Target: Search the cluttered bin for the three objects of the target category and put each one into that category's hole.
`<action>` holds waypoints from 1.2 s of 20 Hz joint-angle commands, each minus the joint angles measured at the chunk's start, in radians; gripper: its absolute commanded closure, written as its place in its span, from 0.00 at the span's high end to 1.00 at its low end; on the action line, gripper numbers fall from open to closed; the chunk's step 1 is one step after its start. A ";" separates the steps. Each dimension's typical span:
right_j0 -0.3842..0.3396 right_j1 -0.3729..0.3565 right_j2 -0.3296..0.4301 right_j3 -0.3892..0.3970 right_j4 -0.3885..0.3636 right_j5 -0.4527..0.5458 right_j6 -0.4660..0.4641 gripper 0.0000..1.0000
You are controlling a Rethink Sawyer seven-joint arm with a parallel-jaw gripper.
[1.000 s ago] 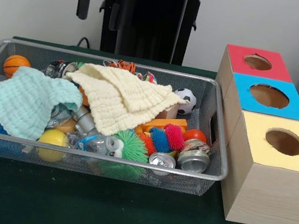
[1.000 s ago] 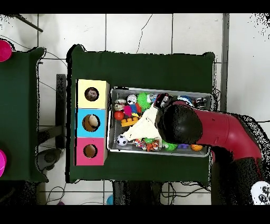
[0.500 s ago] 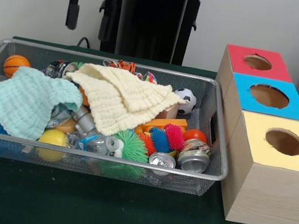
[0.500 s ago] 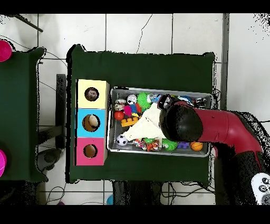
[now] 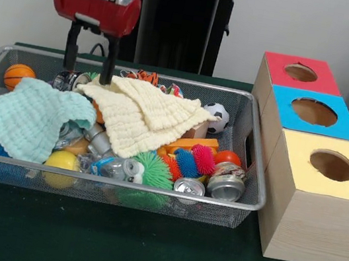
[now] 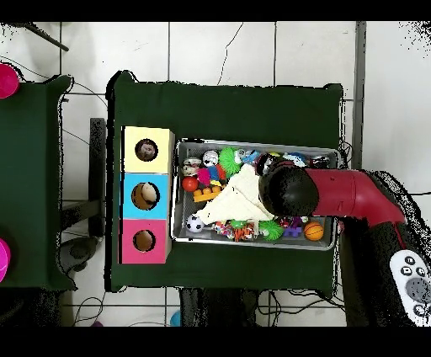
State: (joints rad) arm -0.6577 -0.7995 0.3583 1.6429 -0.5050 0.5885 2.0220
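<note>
Front view has the red and black arm coming down at about 11 o'clock, with the hand point(image 5: 87, 74) released, its two dark fingers point(image 5: 109, 62) hanging straight down with a clear gap between them and nothing held. The tips are high above the inside of the bin point(image 5: 151, 191), over the far edge of the cream cloth point(image 5: 143, 115) and a silver can point(image 5: 69, 79) tucked in the back. The bin itself takes up the left and middle of the green bench point(image 5: 141, 252) and it's packed: a mint green cloth point(image 5: 32, 117) draped over the 9 o'clock side, an orange basketball point(image 5: 17, 75) at the far left corner, a soccer ball point(image 5: 217, 117) toward 2 o'clock, a green spiky ball point(image 5: 151, 170), blue and pink spiky balls point(image 5: 195, 161), and two more cans point(image 5: 216, 184) at the near right. I can't pick out any of the confetti-print film wads for sure; something clear and crinkly point(image 5: 104, 167) pokes out near the yellow ball point(image 5: 62, 160), but it's too buried to call. The hole point(image 5: 333, 165) is in the yellow-topped box at 3 o'clock, just beside the bin's right wall, nearest of the three boxes point(image 5: 303, 85). Overhead view shows the arm point(image 6: 337, 195) covering the right half of the bin point(image 6: 181, 236), with the yellow box point(image 6: 148, 150) at the 10 o'clock end of the row.
</note>
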 commanded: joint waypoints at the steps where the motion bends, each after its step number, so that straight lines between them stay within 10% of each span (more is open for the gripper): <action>1: 0.017 0.103 0.075 -0.107 -0.089 0.001 -0.180 1.00; 24: 0.134 0.242 -0.051 -0.142 -0.218 -0.152 -0.015 1.00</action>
State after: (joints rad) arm -0.5100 -0.6306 0.3408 1.5250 -0.6579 0.4769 2.0220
